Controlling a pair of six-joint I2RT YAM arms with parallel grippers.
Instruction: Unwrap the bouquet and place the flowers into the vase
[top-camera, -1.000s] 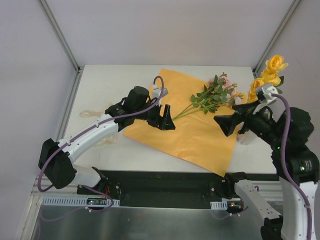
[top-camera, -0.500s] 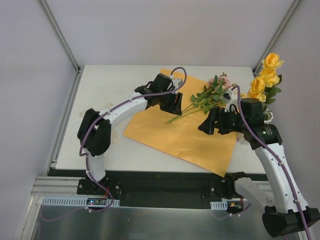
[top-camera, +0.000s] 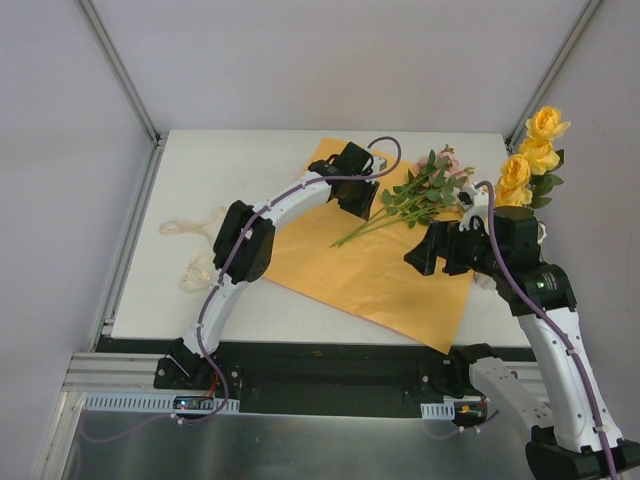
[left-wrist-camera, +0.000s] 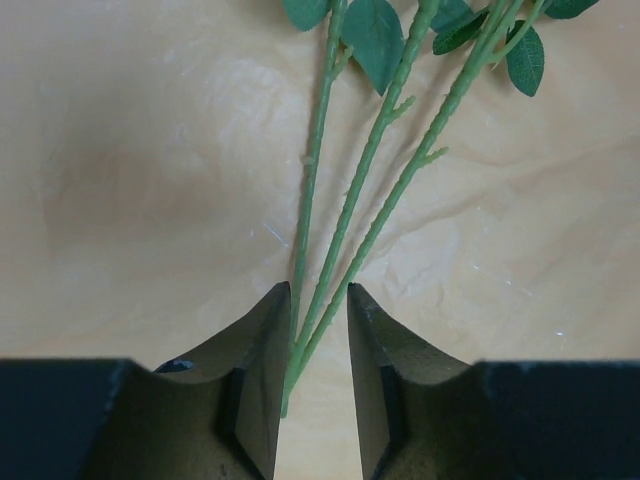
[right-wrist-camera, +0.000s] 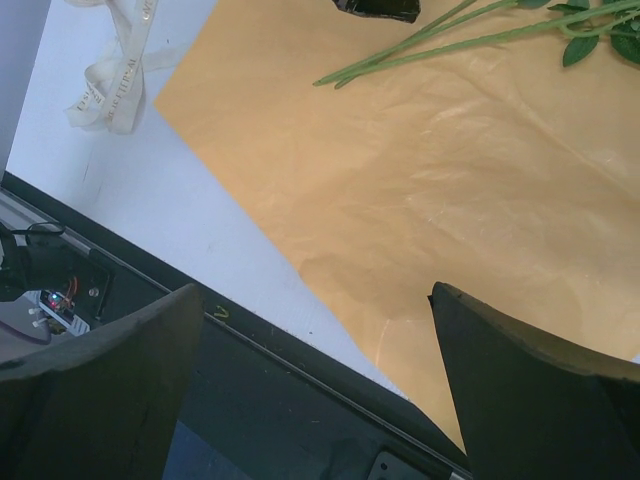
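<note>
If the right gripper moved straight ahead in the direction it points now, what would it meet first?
Most likely the bare orange paper sheet. The right gripper has its jaws wide open and aims down at it, short of the green stems. How far off the sheet lies is unclear.

From my left wrist, the stems (left-wrist-camera: 370, 160) run off the top edge, blooms unseen. Overhead, my right arm (top-camera: 545, 290) hides the yellow roses' (top-camera: 530, 150) base, and the ribbon (right-wrist-camera: 110, 75) is cropped too.
</note>
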